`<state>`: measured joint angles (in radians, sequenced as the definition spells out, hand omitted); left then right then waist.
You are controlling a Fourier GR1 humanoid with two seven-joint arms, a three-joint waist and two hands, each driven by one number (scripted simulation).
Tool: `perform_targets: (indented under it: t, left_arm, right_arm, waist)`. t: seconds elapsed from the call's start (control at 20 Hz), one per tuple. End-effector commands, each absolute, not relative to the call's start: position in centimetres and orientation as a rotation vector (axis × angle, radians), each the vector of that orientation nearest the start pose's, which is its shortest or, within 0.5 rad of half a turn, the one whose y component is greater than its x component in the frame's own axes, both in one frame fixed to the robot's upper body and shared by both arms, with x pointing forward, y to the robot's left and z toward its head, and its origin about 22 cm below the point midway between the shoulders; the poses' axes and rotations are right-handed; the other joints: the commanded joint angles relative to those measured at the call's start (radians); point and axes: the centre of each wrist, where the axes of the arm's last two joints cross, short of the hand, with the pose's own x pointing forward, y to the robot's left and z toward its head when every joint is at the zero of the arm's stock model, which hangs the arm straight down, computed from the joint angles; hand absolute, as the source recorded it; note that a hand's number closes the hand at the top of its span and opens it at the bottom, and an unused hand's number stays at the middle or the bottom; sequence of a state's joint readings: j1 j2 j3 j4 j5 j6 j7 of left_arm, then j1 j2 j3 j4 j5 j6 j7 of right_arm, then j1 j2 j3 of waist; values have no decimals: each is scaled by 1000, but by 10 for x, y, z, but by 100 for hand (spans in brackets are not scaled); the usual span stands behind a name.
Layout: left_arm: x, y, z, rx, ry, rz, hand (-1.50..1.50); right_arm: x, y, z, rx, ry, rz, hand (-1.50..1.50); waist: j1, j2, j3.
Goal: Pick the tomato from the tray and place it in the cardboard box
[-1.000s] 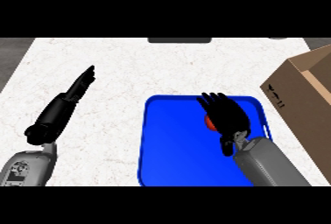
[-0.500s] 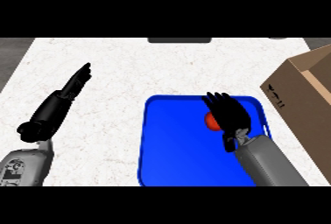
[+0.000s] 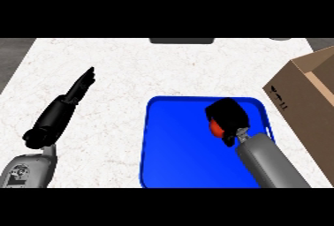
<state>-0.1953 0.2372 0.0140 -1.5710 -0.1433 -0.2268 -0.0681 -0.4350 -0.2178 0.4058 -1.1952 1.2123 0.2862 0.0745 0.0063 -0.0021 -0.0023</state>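
A red tomato [image 3: 213,127] lies in the blue tray [image 3: 176,145], toward its upper right, and only a small part of it shows. My right hand [image 3: 228,114] sits over it with the fingers curled down round it, hiding most of it. The cardboard box [image 3: 306,97] stands open at the right edge, just beyond the tray. My left hand [image 3: 81,84] is held out over the white counter at the left, fingers straight, holding nothing.
A dark flat object [image 3: 182,40] lies at the counter's far edge, top centre. The white speckled counter [image 3: 130,66] stretches between the left arm and the tray. The box's near wall stands close to the tray's right rim.
My right hand's fingers have gone from spread above the tomato to curled round it, covering more of it. The left arm has barely moved.
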Motion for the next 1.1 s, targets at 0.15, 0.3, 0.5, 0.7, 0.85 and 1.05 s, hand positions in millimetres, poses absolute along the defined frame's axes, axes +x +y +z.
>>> perform_targets:
  t: [0.15, 0.3, 0.5, 0.7, 0.85, 1.05]
  left_arm:
    - [292, 273, 66, 98, -1760, -534, 0]
    - [286, 269, 68, 99, -1746, -522, 0]
    - [293, 270, 86, 95, -1761, -543, 0]
    - [281, 250, 59, 89, -1741, -517, 0]
    - [284, 280, 69, 90, -1751, -534, 0]
    - [280, 265, 68, 97, -1740, -539, 0]
  right_arm:
    - [328, -153, 12, -872, -1290, 1756, 150]
    - [334, -156, 15, -868, -1309, 1556, 150]
    - [367, -176, 35, -841, -1224, 1214, 150]
    - [375, -170, 64, -984, -1360, 1159, 150]
    - [384, -157, 94, -1101, -1415, 1177, 150]
    - [355, -147, 125, -1165, -1465, 1105, 150]
  waist:
    - [-4, 3, 2]
    - [-2, 3, 2]
    - [7, 6, 4]
    - [-2, 1, 2]
    - [1, 1, 2]
    - [-13, -4, 2]
